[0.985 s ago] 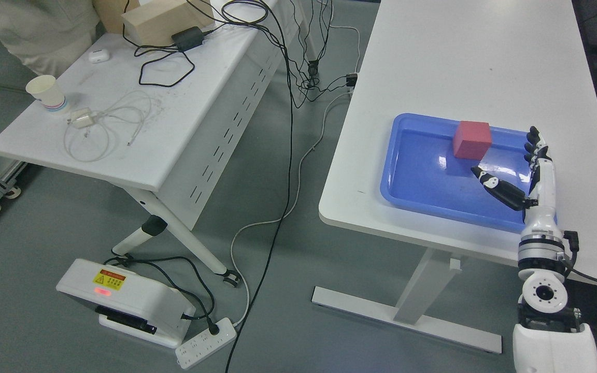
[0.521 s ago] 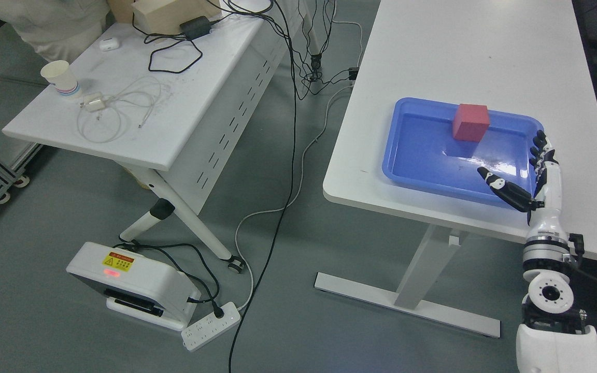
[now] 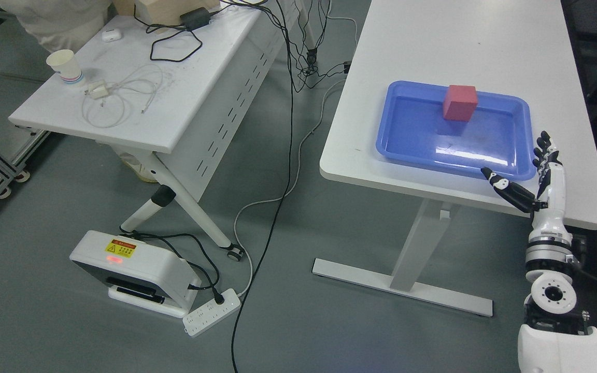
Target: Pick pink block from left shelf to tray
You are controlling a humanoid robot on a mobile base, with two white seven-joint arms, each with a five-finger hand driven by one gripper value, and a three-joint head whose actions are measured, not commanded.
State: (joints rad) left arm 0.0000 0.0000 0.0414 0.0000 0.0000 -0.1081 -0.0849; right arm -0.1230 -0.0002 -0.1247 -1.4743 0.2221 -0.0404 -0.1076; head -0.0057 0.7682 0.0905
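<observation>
Change vs prev: right hand (image 3: 534, 173) has backed off the tray (image 3: 407, 150); prev. over its near-right part, now past its near-right corner, over the table edge. Whole view shifted too, so cam moved.
Block: pink block (image 3: 459, 103) sits inside tray, at far wall, about centre, upright. Nothing touching it.
Tray: blue, on white table (image 3: 464, 46), close to table's near edge.
R hand: fingers straight and spread, thumb out toward tray; holds nothing. Wrist + forearm rise from lower right.
L arm: not seen.
Left of tray: second white table (image 3: 184, 119) w/ paper cup (image 3: 65, 66) and cables (image 3: 117, 98), well apart from tray.
</observation>
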